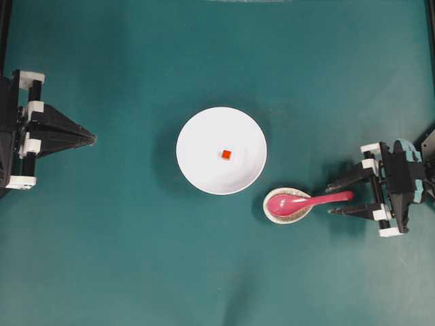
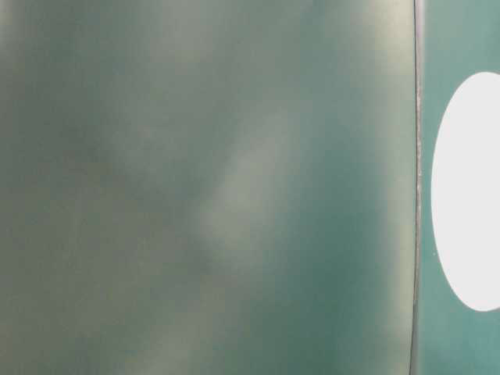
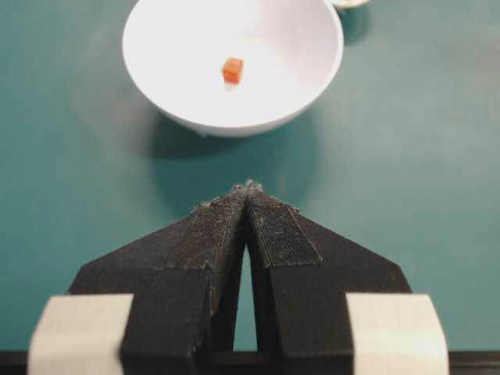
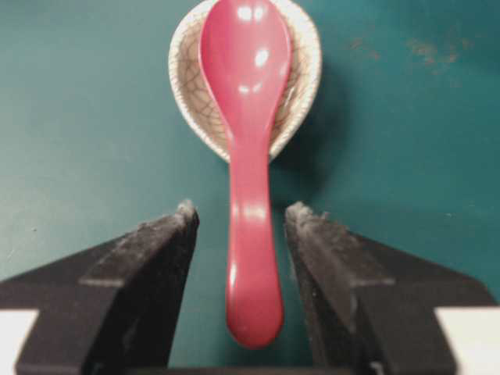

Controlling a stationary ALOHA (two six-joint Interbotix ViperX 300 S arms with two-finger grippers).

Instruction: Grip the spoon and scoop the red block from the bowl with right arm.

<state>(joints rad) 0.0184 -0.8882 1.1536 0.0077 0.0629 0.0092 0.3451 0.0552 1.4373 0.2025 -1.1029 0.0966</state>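
**Spoon bracketed, not yet gripped**

The right gripper [image 4: 241,223] stands with its jaws apart on either side of the spoon [image 4: 248,141] handle, seemingly without touching it. The spoon's scoop rests in the small speckled dish [image 1: 276,212], just beside the white bowl [image 1: 197,166]. The red block [image 1: 225,155] sits untouched at the bowl's centre. Gripping, lifting and scooping all remain. The left gripper [image 3: 248,191] waits pinched together, well apart from the bowl.
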